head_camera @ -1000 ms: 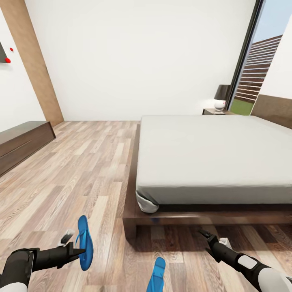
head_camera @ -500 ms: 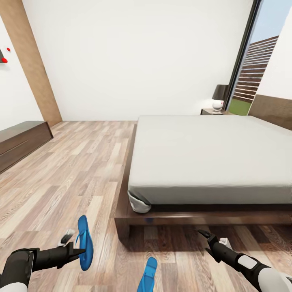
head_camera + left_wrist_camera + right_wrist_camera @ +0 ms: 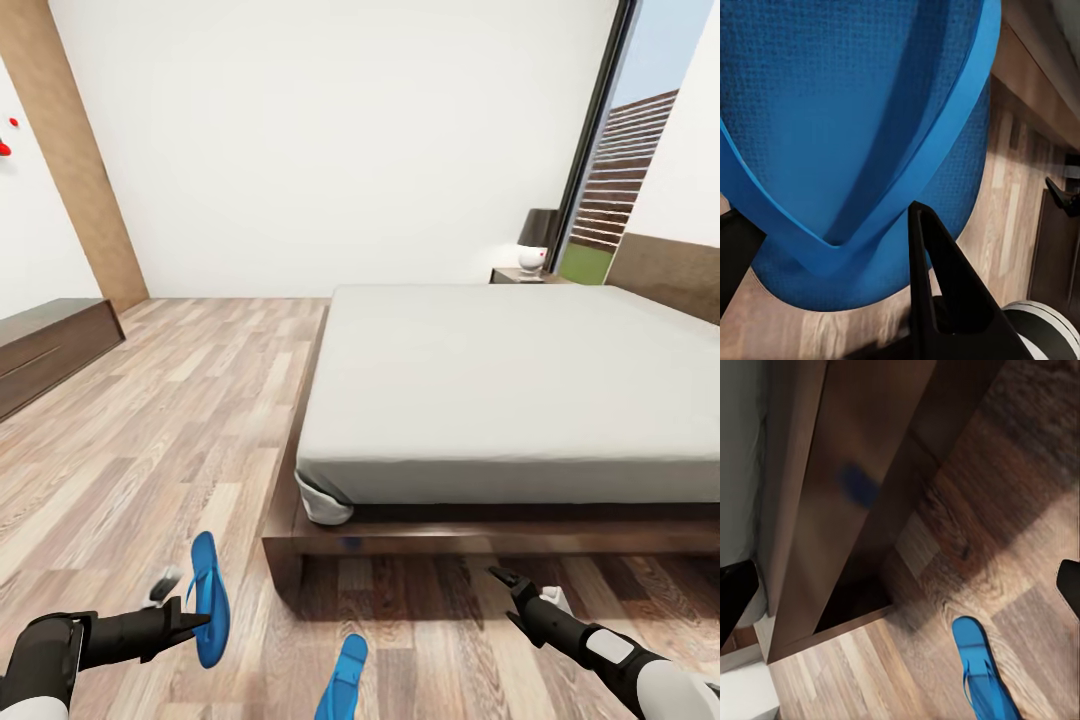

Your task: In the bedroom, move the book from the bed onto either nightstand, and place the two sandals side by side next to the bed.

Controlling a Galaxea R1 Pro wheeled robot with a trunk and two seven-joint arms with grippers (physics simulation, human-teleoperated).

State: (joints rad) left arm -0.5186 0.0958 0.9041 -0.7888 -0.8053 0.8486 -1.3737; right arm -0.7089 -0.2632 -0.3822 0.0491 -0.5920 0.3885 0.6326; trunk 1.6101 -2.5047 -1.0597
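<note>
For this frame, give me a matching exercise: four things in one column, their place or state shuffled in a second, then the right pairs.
Things:
1. first sandal
2. second sandal
3. right pincer
4. lamp

Place or state:
A. lying on the wood floor near the bed's corner
B. on the nightstand beyond the bed
C. held off the floor by the left pincer
D. holding nothing, above the floor at the bed's foot

Pairs: 1-C, 2-A, 3-D, 4-B
</note>
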